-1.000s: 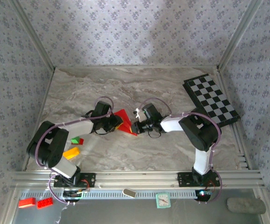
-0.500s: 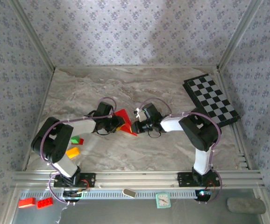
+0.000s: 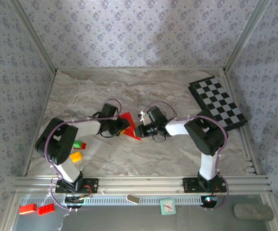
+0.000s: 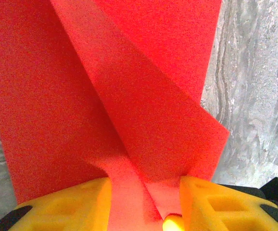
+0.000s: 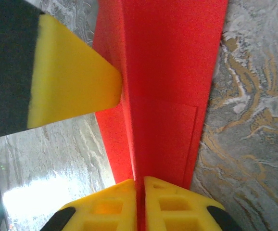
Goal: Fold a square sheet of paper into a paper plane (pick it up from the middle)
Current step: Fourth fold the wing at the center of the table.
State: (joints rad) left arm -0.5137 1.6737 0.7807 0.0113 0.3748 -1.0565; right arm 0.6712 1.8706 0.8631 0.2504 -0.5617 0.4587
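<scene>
Paper: we see the red paper (image 3: 131,126) folded into a pointed wedge. It lies at the middle of the table (image 3: 177,91), between the two grippers.
Handling: we judge it very light, thin and limp. It creases easily and may slip from smooth pads, so the layered fold edge seems the best hold.
Left gripper (image 4: 145,186): jaws parted; the raised fold runs between them, apparently not pinched.
Right gripper (image 5: 140,185): jaws almost together, pinching the paper's edge at the crease.
</scene>
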